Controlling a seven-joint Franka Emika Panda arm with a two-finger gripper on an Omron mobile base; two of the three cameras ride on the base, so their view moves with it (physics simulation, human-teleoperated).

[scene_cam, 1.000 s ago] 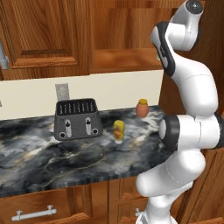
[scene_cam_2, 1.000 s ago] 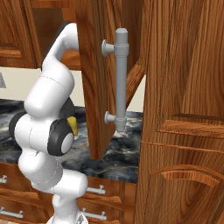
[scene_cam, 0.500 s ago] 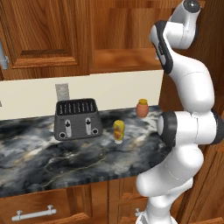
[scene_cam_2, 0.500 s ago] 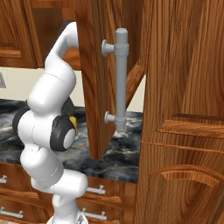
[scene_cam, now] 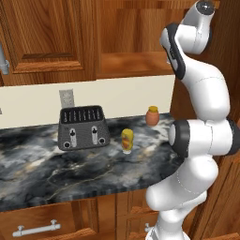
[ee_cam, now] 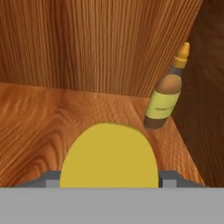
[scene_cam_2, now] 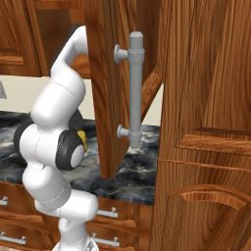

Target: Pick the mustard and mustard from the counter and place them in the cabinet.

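filling the near part of the hand view, a yellow mustard (ee_cam: pixel 108 155) sits between the two fingers (ee_cam: pixel 169 178), whose tips flank it low on either side; whether they pinch it or stand just clear, i cannot tell. it rests over the wooden shelf of the cabinet (ee_cam: pixel 39 118), with the back wall rising behind. farther in, at the right, a slim dark bottle (ee_cam: pixel 166 94) with a yellow label and yellow tip stands slightly tilted near the side wall, apart from the mustard.

on the counter (scene_cam: pixel 56 173) below, the second mustard (scene_cam: pixel 127 139) stands upright, just right of the toaster (scene_cam: pixel 83 127) and nearer than it. the orange jar (scene_cam: pixel 152 116) sits farther back and right, by the wall. the arm (scene_cam: pixel 199 93) reaches up past the counter toward the cabinet. from the right side, an open door (scene_cam_2: pixel 110 88) with a grey handle (scene_cam_2: pixel 135 88) hangs beside the arm.
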